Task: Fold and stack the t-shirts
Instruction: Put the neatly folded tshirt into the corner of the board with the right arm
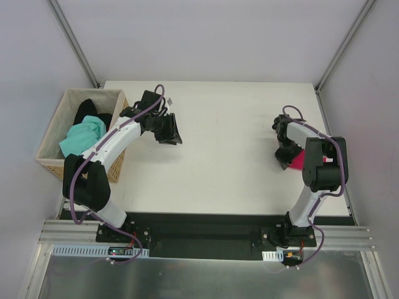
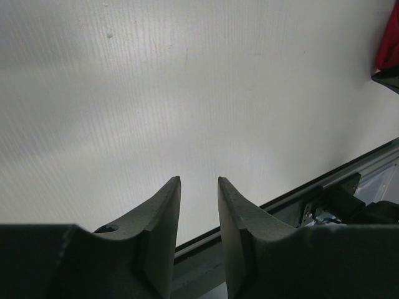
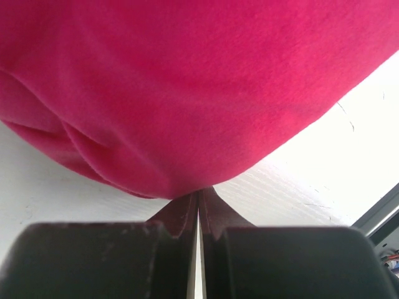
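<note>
A crimson t-shirt [image 1: 298,161] lies bunched at the table's right side, mostly hidden by my right arm. It fills the right wrist view [image 3: 187,81] and peeks into the left wrist view's top right corner [image 2: 388,43]. My right gripper [image 3: 199,192] is shut, its tips meeting the cloth's lower edge; whether a fold is pinched is hidden. It sits at the shirt's left side [image 1: 285,157]. A mint-green t-shirt [image 1: 83,136] and a black t-shirt [image 1: 87,111] lie in the basket. My left gripper [image 1: 169,131] hovers over bare table, open with nothing between its fingers [image 2: 198,180].
The tan wicker basket [image 1: 116,166] stands on the table's left end, beside my left arm. Grey walls close in on both sides. A black strip and metal rail [image 1: 206,227] run along the near table edge, also in the left wrist view [image 2: 349,180].
</note>
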